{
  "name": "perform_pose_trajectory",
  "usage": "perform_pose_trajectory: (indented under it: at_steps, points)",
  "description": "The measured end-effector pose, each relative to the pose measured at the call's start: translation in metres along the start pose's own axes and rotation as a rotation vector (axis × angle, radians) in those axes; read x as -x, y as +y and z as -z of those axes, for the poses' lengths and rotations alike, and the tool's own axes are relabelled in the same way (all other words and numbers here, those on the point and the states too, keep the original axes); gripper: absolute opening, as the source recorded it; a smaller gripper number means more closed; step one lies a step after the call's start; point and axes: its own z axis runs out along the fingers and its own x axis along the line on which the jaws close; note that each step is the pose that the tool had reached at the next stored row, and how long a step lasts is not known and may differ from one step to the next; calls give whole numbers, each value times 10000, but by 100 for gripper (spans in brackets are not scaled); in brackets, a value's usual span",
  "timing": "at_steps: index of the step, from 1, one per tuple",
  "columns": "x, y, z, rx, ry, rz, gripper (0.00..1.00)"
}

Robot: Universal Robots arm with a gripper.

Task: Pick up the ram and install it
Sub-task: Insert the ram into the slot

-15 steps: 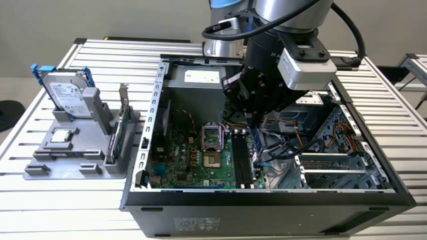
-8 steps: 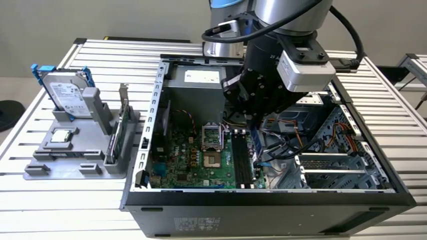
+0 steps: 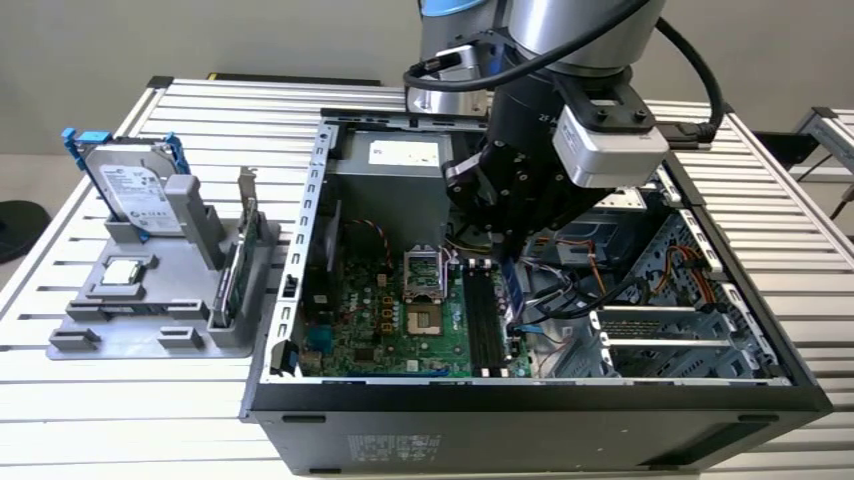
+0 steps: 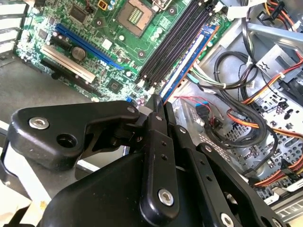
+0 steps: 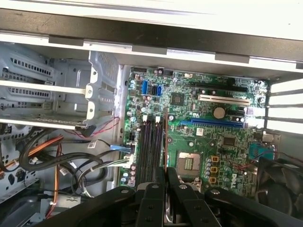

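Note:
The ram [image 4: 185, 60] is a long thin blue stick, and my gripper [image 4: 158, 103] is shut on the middle of it. It runs parallel to the black slots [image 4: 173, 45] of the green motherboard [image 4: 90, 28], on their side away from the processor socket [image 4: 135, 14]. In the first wrist view the ram [image 5: 165, 137] shows edge-on as a thin line between my gripper's [image 5: 165, 174] fingers, beside the slots [image 5: 150, 146]. In the exterior view my gripper [image 3: 505, 250] is inside the open case with the ram [image 3: 513, 292] below it. Whether the ram touches a slot I cannot tell.
Bundled cables [image 3: 574, 290] and a metal drive cage [image 3: 667, 335] lie in the case on the exterior view's right. A grey fixture [image 3: 147, 320] outside the case holds a hard drive [image 3: 131, 185], an upright card with a bracket [image 3: 240, 255] and a small silver chip [image 3: 123, 272].

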Motion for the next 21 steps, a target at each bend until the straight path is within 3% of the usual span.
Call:
perform_pose_trajectory:
  at_steps: [6, 13, 17, 21]
  points:
    - [0, -2, -26, 63, -4, -1, 0]
    - [-1, -3, -55, 75, -5, -1, 0]
    - [0, -4, -76, 64, -10, -12, 0]
    - [-1, -5, -94, -13, -36, -59, 0]
